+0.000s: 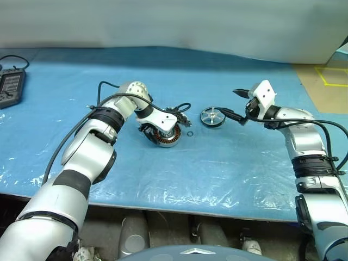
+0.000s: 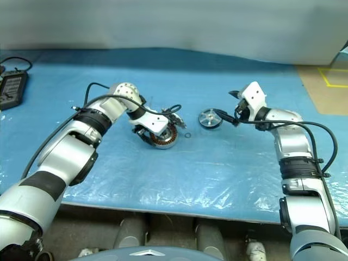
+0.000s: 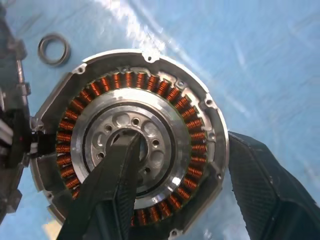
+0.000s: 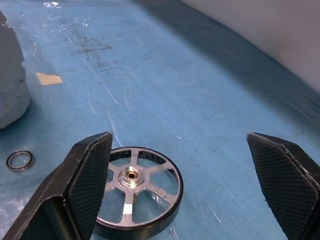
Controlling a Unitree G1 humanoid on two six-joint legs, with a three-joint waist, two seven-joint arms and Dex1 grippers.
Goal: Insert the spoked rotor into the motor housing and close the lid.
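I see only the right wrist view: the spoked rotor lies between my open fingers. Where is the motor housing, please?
Observer: In the head views the motor housing is to the left of the spoked rotor, past the small loose ring.
Operator: Is the left gripper on it?
Observer: Yes. The left gripper has one finger in the centre bore and the other outside the wall.
Operator: Does the housing lie flat?
Observer: No, it looks tilted, with its open face toward the head camera.

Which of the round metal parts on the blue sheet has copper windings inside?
The motor housing, gripped by the left claw. The spoked rotor shows open spokes, and the small ring is bare.
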